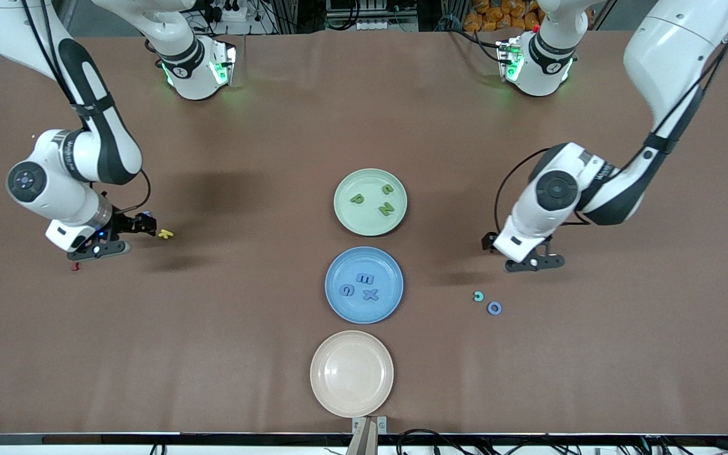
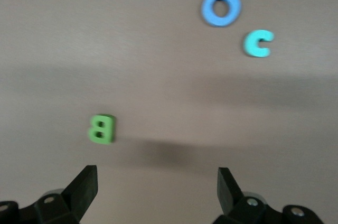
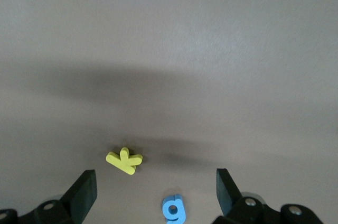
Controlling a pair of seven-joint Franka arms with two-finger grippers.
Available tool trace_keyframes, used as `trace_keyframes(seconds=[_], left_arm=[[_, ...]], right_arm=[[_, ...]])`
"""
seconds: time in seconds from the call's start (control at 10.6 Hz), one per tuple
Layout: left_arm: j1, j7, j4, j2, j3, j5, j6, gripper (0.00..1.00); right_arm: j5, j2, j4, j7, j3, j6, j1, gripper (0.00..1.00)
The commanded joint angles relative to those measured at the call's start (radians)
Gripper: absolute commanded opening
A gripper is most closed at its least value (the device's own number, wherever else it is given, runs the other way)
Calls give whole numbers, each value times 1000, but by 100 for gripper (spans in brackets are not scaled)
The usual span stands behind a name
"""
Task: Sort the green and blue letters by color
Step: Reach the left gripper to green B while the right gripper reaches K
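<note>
From the front, the green plate (image 1: 370,201) held three green letters (image 1: 373,198), and the blue plate (image 1: 364,285), nearer the camera, held three blue letters (image 1: 361,286). The left hand (image 1: 533,261) hung over the desk (image 1: 244,303) toward its end, the right hand (image 1: 111,239) toward its own.

The left wrist view showed wide-spread fingers (image 2: 84,186), a green B (image 2: 102,128), a blue O (image 2: 221,7) and a teal c (image 2: 258,43).

The right wrist view showed wide fingers (image 3: 83,192), a yellow k (image 3: 124,160) and a blue g (image 3: 173,210).
</note>
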Motion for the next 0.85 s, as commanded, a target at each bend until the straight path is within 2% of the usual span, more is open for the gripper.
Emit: trace_keyframes(seconds=[0.0, 0.38, 0.76], left_arm=[[105, 133, -39, -27, -40, -4, 3, 100], [143, 150, -39, 25, -35, 48, 56, 100], [176, 153, -38, 93, -31, 134, 107, 100]], right_arm=[[-15, -87, -133, -9, 23, 59, -49, 100], [-15, -107, -225, -78, 24, 159, -95, 100], [-15, -60, -270, -78, 24, 257, -106, 100]])
